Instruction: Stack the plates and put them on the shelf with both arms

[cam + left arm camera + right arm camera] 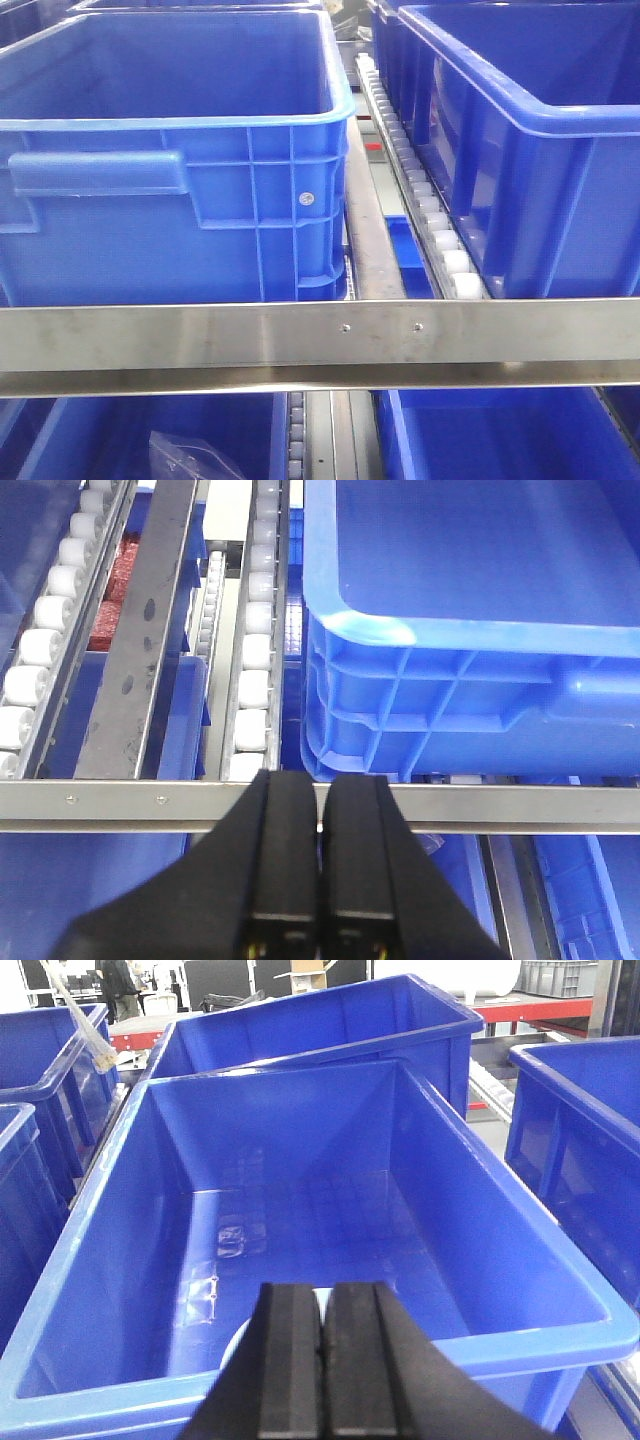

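Roller-rack shelving of big blue plastic crates (170, 150), steel crossbar (320, 340) in front. Pale round plate (238, 1345) mostly hidden behind right gripper (322, 1380), inside the crate directly ahead. Right gripper closed, empty. Left gripper (320, 880) closed, empty, crossbar just beyond.

Blue plastic bins (180, 150) sit in rows on a metal flow rack, its steel crossbar (320, 345) running flat across the front. Tracks of white rollers (430, 215) slope between the bins, beside grey metal rails (140, 650). A lower level holds more blue bins, one with a clear plastic bag (190, 458) in it. Far behind stand a red-framed bench (520, 1005), grey crates (565, 975) and dark monitors (215, 978), under bright, even light.
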`<act>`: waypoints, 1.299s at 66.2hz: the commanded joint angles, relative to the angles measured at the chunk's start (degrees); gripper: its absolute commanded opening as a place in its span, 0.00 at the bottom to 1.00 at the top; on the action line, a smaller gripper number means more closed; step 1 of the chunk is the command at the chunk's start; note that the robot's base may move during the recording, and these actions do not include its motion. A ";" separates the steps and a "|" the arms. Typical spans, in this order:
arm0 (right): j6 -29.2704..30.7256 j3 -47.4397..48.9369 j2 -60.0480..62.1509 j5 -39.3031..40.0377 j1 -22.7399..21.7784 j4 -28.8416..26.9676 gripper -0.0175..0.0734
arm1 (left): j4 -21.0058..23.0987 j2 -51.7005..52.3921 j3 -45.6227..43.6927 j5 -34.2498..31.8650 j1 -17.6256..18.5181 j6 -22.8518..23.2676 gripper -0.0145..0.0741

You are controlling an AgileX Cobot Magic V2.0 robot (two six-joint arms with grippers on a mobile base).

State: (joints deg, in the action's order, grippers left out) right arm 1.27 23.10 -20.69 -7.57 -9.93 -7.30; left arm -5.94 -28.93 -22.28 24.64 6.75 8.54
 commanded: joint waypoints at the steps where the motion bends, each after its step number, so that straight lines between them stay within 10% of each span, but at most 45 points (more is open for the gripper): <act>1: 0.25 1.62 -0.27 5.73 0.14 -0.01 0.25 | 0.20 -0.21 -1.71 -4.46 0.44 0.60 0.26; 46: 0.25 -24.56 22.43 3.97 1.25 -6.75 0.25 | 0.20 -0.21 -1.71 -4.51 0.44 0.60 0.26; 86: 0.30 -24.81 22.38 3.07 2.99 -6.70 0.25 | 0.20 -0.21 -1.71 -4.51 0.44 0.60 0.26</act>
State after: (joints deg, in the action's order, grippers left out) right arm 1.27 -1.72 0.67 -8.88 -6.87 -13.64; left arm -5.94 -28.93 -22.28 24.64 6.75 8.54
